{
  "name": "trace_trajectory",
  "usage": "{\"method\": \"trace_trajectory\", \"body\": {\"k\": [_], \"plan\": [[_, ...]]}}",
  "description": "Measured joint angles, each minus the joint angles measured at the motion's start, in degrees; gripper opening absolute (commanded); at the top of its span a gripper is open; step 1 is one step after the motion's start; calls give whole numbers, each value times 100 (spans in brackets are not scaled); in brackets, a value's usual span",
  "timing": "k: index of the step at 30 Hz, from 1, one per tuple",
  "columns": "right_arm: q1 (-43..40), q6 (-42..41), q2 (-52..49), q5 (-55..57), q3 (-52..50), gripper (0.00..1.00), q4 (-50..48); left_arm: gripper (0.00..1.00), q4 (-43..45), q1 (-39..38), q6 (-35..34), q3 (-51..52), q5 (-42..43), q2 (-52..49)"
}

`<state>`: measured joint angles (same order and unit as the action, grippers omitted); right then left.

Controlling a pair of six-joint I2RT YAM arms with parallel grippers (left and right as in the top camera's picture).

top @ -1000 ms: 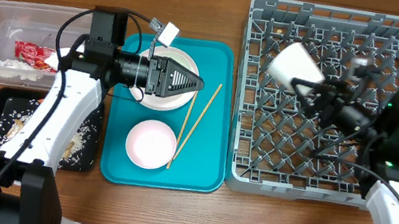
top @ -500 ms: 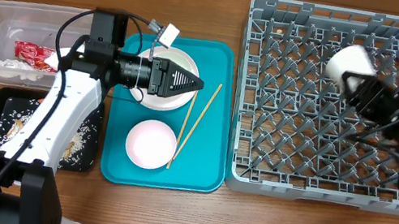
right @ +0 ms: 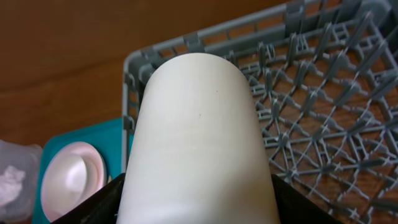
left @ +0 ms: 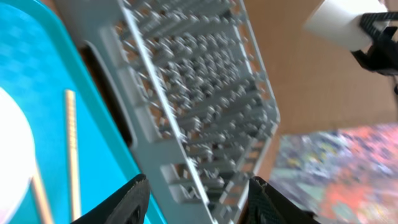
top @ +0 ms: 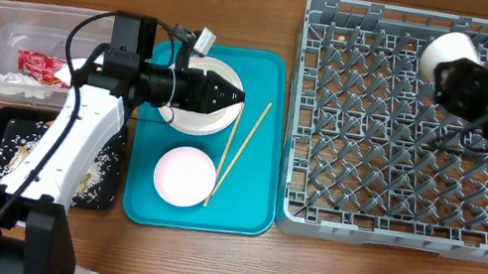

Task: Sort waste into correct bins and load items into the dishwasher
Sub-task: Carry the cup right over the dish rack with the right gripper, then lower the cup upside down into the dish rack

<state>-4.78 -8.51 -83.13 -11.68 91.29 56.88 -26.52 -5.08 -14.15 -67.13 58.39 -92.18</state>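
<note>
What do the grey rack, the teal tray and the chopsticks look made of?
Grey rack: moulded plastic, matte, judging by its uniform lattice. Teal tray: probably plastic, smooth with a faint checked texture. Chopsticks: pale wood or bamboo, unglossed; grain unreadable.

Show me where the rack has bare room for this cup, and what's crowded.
The grey dish rack holds no dishes: its middle, left side and near rows are free. The white cup, in the right gripper, hangs over its far right corner. Crowded: the teal tray, with two bowls, chopsticks, and the left gripper above.

The left arm (top: 72, 142) has white links, black joints, black cables and a black claw (top: 236, 98).
</note>
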Motion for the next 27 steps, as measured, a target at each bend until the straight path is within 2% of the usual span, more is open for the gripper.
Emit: {"method": "trace_trajectory", "body": {"k": [7, 13, 16, 21, 27], "plan": [[623, 190, -1198, 358, 870, 38, 629, 55, 31, 254, -291, -269, -940, 0], [1106, 258, -1532, 859, 1043, 38, 1010, 80, -450, 407, -494, -612, -2472, 0], [1169, 258, -1641, 931, 1060, 38, 1255, 100, -496, 407, -531, -629, -3147, 0], [1167, 258, -1687, 872, 1062, 34, 1641, 100, -501, 407, -544, -632, -3659, 0], [1167, 254, -1690, 721, 1062, 33, 1965, 100, -503, 407, -544, -632, -3829, 0]]}}
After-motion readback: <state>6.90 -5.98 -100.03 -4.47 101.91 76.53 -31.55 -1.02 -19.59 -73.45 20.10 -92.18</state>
